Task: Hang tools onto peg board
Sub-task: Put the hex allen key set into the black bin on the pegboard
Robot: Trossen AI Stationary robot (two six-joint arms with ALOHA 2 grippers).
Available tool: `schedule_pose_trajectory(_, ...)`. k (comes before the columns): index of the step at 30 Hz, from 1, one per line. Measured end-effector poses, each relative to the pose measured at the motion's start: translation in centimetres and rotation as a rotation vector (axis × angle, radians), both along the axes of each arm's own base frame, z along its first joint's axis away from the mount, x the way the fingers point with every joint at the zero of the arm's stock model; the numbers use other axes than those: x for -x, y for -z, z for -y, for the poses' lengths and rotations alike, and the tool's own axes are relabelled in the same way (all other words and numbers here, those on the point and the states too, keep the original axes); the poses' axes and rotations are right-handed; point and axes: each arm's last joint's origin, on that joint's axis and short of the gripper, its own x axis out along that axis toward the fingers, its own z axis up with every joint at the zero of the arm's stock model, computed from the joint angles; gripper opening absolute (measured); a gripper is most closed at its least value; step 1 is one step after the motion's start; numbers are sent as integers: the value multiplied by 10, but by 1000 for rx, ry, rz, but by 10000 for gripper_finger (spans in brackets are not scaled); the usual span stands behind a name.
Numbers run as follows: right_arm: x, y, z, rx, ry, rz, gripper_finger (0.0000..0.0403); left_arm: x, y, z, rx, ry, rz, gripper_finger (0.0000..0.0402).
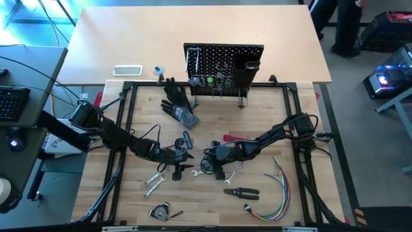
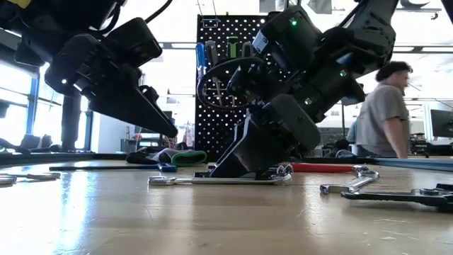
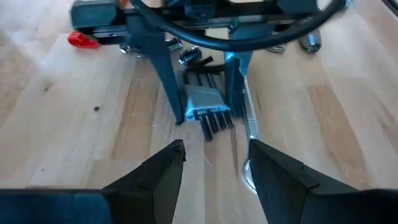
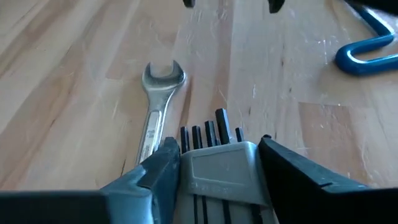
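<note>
A grey hex key set with black keys lies on the wooden table's middle, beside a silver wrench. My right gripper reaches in from the right and is closing on the set. My left gripper stands open just to the set's left, pointing at it, with nothing between its fingers. The peg board stands upright at the table's far edge, several tools hanging on it. My right gripper is closing on the hex key set's grey holder at its two side faces with its two fingers. The fingers slant down from the table's right side and lie along the holder. The set lies flat on the table, its black keys pointing toward my left gripper.
A black glove and a blue-handled hex key lie left of centre, and a red-handled tool right of centre. Near the front edge are wrenches, pliers and coloured wires. A person stands beyond the table.
</note>
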Motion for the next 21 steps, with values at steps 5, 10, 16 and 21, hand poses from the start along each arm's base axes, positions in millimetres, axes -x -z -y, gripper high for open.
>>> schedule_pose_trajectory(5,-1,-3,-7,44,37,37,161,0,0,0,-1,-4,5,174)
schedule_pose_trajectory(10,-4,-6,-16,107,43,49,161,-1,0,-2,-1,-9,4,174)
schedule_pose_trajectory(16,-2,-15,-19,189,39,23,161,-2,0,-6,-1,-24,3,174)
schedule_pose_trajectory(21,0,-30,-17,216,35,34,161,-3,0,-9,5,-32,5,174)
